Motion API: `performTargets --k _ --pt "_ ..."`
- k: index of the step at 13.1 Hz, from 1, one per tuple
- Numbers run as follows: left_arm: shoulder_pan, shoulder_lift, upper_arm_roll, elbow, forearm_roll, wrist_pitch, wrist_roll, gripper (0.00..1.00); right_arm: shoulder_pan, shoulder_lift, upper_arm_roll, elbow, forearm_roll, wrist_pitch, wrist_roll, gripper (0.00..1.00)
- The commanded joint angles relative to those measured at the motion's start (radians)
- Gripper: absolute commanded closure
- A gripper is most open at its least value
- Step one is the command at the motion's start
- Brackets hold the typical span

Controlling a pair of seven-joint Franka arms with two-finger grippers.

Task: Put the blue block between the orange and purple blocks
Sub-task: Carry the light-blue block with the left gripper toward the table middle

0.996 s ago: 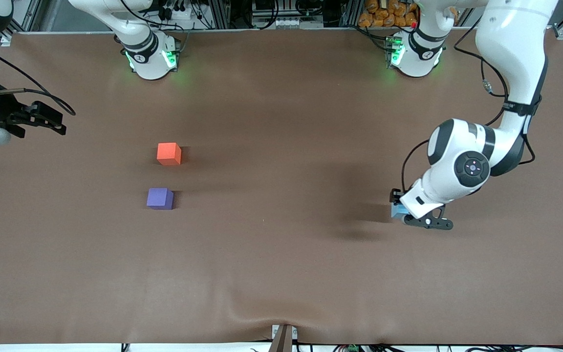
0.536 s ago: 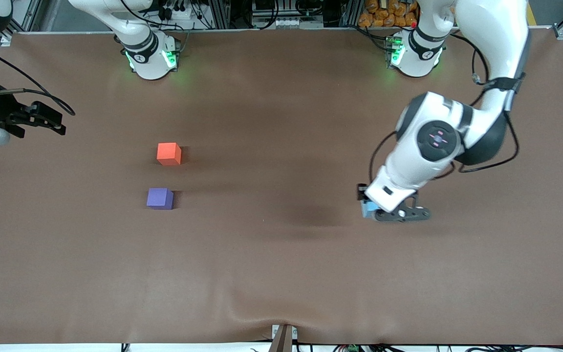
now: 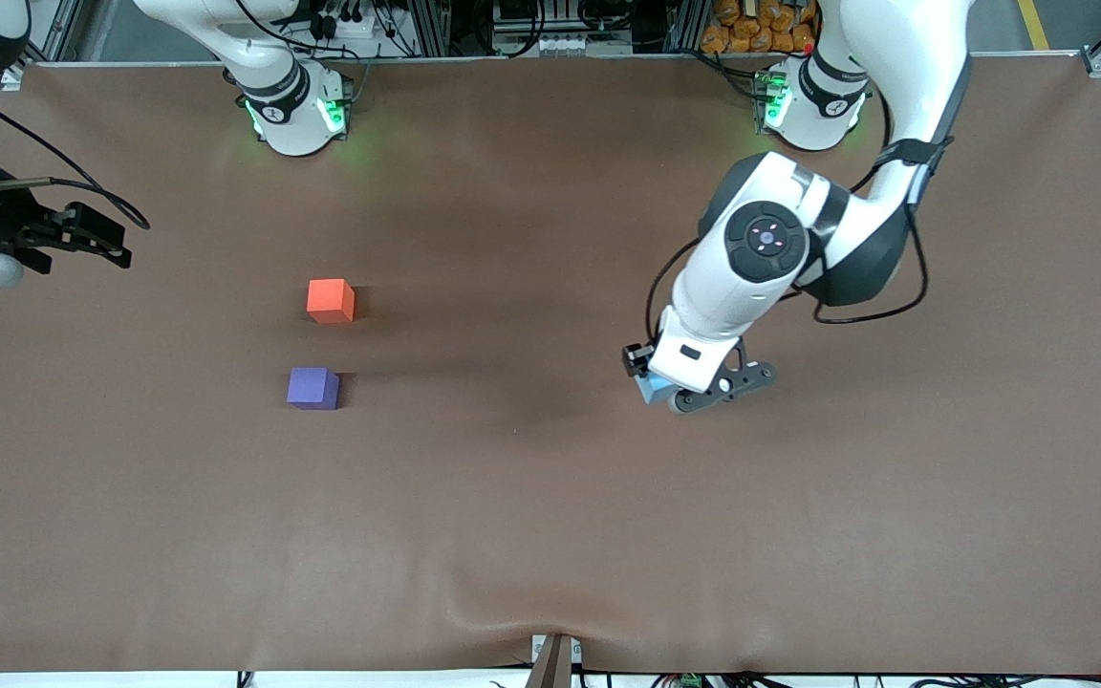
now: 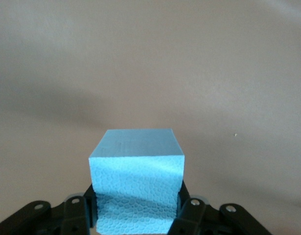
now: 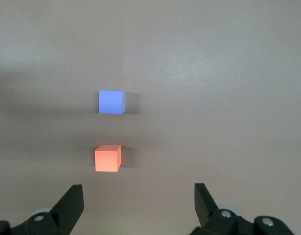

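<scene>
My left gripper (image 3: 658, 387) is shut on the light blue block (image 3: 650, 388) and holds it up over the middle of the table. In the left wrist view the blue block (image 4: 135, 178) sits squarely between the black fingers (image 4: 189, 213). The orange block (image 3: 331, 300) and the purple block (image 3: 313, 388) rest on the table toward the right arm's end, the purple one nearer the front camera, a gap between them. My right gripper (image 3: 118, 243) waits open at that end; its wrist view shows the orange block (image 5: 107, 158) and the purple block (image 5: 111, 102) past its spread fingertips.
A brown cloth (image 3: 531, 497) covers the table, with a raised wrinkle (image 3: 512, 616) by its near edge above a clamp (image 3: 553, 659). Both arm bases (image 3: 297, 110) stand along the edge farthest from the front camera.
My left arm has carried the blue block across the table toward the orange and purple blocks. The right arm and both resting blocks have stayed put.
</scene>
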Motion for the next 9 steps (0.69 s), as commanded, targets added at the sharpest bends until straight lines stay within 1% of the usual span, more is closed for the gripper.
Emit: performTargets --k 1,2,4,6,9 --pt "-0.032 0.023 0.016 0.039 -0.026 -0.024 -0.120 1.00 0.017 -0.003 -0.007 -0.014 0.006 0.023 0.014 0.00" --pt "-0.040 0.036 0.007 0.039 -0.028 -0.024 -0.172 1.00 0.017 -0.003 -0.007 -0.014 0.006 0.023 0.014 0.00" --pt "-0.089 0.079 0.011 0.041 -0.025 -0.021 -0.293 1.00 0.018 -0.002 -0.007 -0.030 0.006 0.038 0.016 0.00" --pt "-0.117 0.127 0.017 0.050 -0.025 0.016 -0.422 1.00 0.023 -0.002 -0.005 -0.032 0.006 0.040 0.040 0.00" --pt "-0.169 0.237 0.019 0.148 -0.022 0.103 -0.614 1.00 0.031 0.000 -0.007 -0.040 0.006 0.044 0.042 0.00"
